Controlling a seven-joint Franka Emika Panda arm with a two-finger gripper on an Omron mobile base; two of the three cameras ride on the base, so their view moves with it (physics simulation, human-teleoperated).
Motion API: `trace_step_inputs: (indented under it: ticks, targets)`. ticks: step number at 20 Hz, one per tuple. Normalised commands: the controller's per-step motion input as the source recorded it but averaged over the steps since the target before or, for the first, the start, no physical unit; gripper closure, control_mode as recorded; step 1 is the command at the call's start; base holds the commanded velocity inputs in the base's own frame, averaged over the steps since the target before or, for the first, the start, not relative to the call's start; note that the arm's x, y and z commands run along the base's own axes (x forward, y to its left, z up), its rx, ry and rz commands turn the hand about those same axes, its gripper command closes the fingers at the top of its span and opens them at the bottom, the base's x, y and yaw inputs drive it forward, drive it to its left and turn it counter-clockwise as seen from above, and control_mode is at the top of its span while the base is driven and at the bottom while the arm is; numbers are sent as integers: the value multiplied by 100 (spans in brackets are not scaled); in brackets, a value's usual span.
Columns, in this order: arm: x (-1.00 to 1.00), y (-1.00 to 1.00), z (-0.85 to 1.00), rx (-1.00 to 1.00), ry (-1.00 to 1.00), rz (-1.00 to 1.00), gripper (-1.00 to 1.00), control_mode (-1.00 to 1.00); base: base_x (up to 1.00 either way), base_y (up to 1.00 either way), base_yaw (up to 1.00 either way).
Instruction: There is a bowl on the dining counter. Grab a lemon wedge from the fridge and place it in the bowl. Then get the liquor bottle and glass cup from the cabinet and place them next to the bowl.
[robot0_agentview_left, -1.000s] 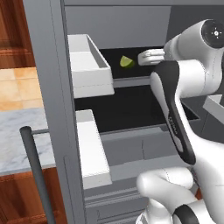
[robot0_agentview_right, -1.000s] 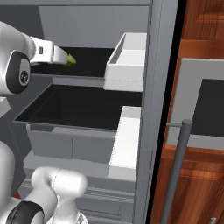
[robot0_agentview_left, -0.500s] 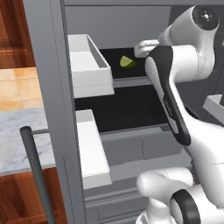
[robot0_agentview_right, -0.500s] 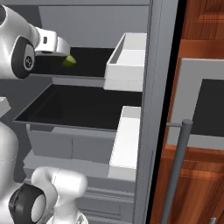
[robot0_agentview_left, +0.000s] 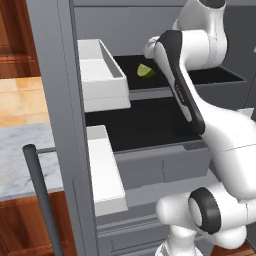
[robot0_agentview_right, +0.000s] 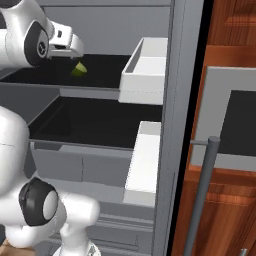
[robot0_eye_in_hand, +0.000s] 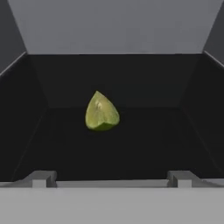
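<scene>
Gripper (robot0_eye_in_hand: 109, 178) wide open, empty, facing wedge (robot0_eye_in_hand: 101, 112) on far fridge shelf (robot0_agentview_left: 210, 76). Fridge open; wedge not yet grabbed. Bowl drop, bottle, cup all left.

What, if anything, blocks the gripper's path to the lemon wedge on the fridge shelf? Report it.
Nothing visible does. In the hand view the open gripper faces the lemon wedge across bare dark shelf, fingertips apart on either side.

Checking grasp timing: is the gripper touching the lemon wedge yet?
Apart. In the hand view the lemon wedge lies on the dark shelf, well beyond the open gripper, bare shelf between.
</scene>
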Motion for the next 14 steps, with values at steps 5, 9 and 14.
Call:
trace_step_inputs:
  ticks: [5,9,14]
  targets:
    - [46,8,0,0,14,0,-100,-100,0,0,0]
    - [43,16,0,0,12,0,-100,-100,0,0,0]
    - [39,14,-6,0,12,0,-100,-100,0,0,0]
